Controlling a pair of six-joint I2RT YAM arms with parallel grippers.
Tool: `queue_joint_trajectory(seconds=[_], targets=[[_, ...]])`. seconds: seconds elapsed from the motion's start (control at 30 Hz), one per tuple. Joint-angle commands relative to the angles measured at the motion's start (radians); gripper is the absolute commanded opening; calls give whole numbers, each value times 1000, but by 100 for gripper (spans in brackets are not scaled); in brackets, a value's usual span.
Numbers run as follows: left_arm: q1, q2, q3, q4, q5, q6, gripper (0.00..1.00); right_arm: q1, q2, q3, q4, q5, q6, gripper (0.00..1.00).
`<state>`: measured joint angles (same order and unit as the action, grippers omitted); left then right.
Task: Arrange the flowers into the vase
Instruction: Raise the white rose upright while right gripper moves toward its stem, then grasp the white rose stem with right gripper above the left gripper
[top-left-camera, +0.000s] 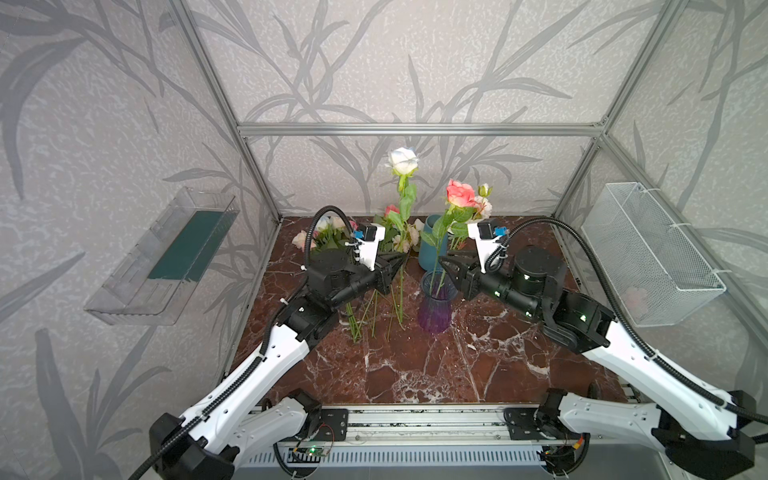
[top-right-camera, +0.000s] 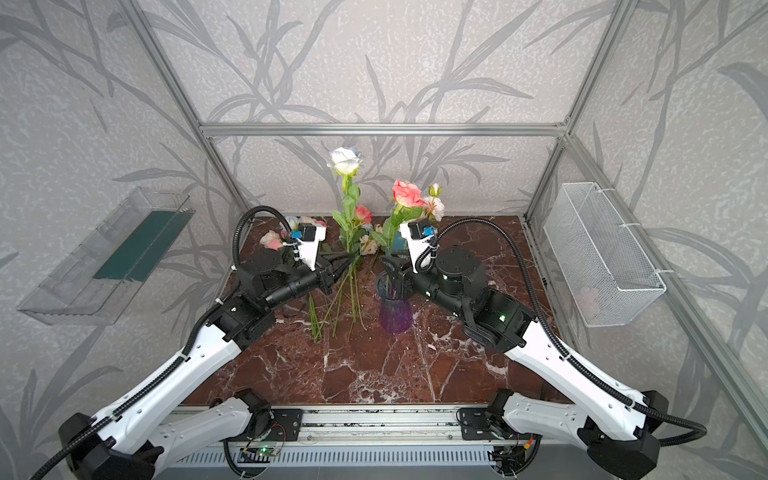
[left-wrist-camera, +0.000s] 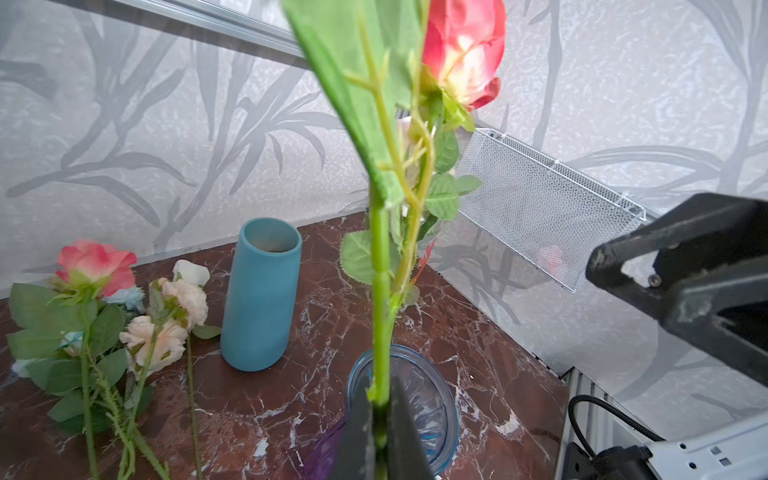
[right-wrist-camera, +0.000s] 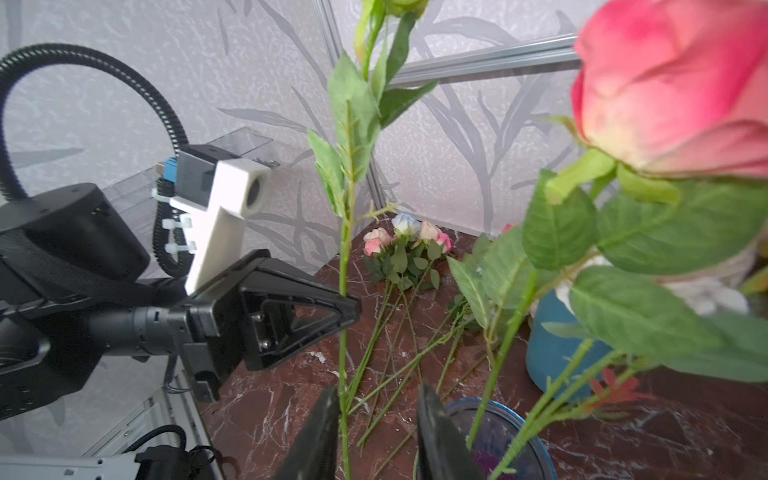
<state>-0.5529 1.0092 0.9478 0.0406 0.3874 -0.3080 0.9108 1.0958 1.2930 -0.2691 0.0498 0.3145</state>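
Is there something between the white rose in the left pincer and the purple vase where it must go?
Nothing lies between white rose and vase. But the right pincer hangs open at the vase's rim, and a coral rose stands inside, taking part of the mouth.

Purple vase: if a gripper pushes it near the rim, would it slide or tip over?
It would likely tip: the purple vase is tall and narrow. It looks thin and see-through, so it is probably light and easy to shove. The coral rose stands high above its rim, which may make it top-heavy.
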Motion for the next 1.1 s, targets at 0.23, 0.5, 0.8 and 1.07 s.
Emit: queue_joint_trajectory(seconds=[0.23, 0.5, 0.8, 1.07], targets=[[-27, -38, 11, 45, 10, -3, 0, 53, 185, 128, 75, -7, 61, 31], [-34, -43, 11, 48, 14, -14, 0, 53, 284, 189, 101, -7, 54, 30], [-36, -48, 7, 47, 0, -5, 0, 53, 329, 228, 81, 48, 31, 27], [-38, -53, 0, 48, -12, 6, 0, 48, 322, 210, 111, 46, 32, 7]])
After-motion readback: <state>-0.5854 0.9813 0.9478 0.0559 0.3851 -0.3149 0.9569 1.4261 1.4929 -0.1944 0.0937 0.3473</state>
